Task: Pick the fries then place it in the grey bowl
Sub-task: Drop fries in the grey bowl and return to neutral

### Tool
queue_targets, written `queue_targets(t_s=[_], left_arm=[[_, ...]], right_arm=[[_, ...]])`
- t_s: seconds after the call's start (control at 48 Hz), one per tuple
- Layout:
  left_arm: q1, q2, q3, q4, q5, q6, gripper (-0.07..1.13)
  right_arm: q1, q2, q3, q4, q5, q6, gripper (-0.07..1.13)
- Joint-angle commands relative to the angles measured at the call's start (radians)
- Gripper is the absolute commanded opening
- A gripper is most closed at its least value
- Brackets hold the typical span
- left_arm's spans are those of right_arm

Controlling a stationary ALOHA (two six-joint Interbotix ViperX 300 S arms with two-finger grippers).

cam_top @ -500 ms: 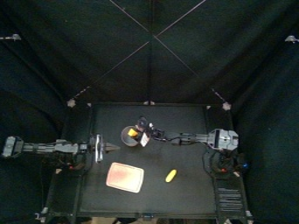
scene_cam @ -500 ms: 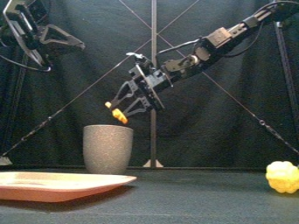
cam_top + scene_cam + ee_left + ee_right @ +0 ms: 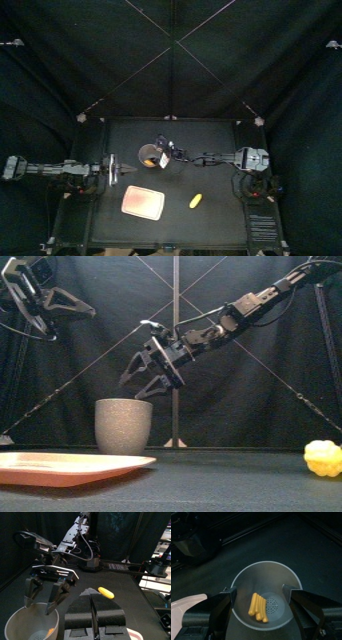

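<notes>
The right gripper (image 3: 147,386) hangs over the mouth of the tall grey speckled cup (image 3: 123,424), its two black jaws spread wide and holding nothing. Straight beneath it, the toy fries (image 3: 258,607), a small bunch of smooth orange-yellow sticks joined side by side, lie on the cup's round floor, a little to one side of its centre. The cup is a plain vessel, narrowing toward its base, with a matt finish, standing upright on the black table (image 3: 227,492). The wrist view shows one jaw of the right gripper on either side of the rim, clear of it.

Lower than the gripper and nearer the table's front edge rests the flat pink tray (image 3: 54,468), shallow, with a raised lip and rounded corners. Well off to the arm's base side, also near the front edge, sits a lumpy yellow toy food (image 3: 321,457), apart from everything else.

The left gripper (image 3: 91,614) rests beyond the cup from the working gripper, raised above the table, its broad black jaws pressed together with only a thin seam between them.
</notes>
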Motion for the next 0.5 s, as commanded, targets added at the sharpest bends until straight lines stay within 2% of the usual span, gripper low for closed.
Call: queue_targets(t_s=[0.021,0.188,0.375,0.5], left_arm=[[0.002,0.003,-0.011,-0.002,-0.009,0.000,-0.02],[0.002,0.003,-0.006,-0.002,-0.009,0.002,-0.02],[0.005,0.003,-0.006,0.000,-0.015,0.006,-0.02],[0.015,0.003,-0.006,0.002,-0.026,0.008,-0.02]], right_arm=[[0.025,-0.109,0.043,-0.034,-0.067,-0.003,1.03],[0.074,-0.235,0.207,-0.104,-0.193,0.011,1.03],[0.106,-0.385,0.426,-0.048,-0.308,0.006,1.03],[0.127,-0.479,0.543,-0.057,-0.393,-0.003,1.03]])
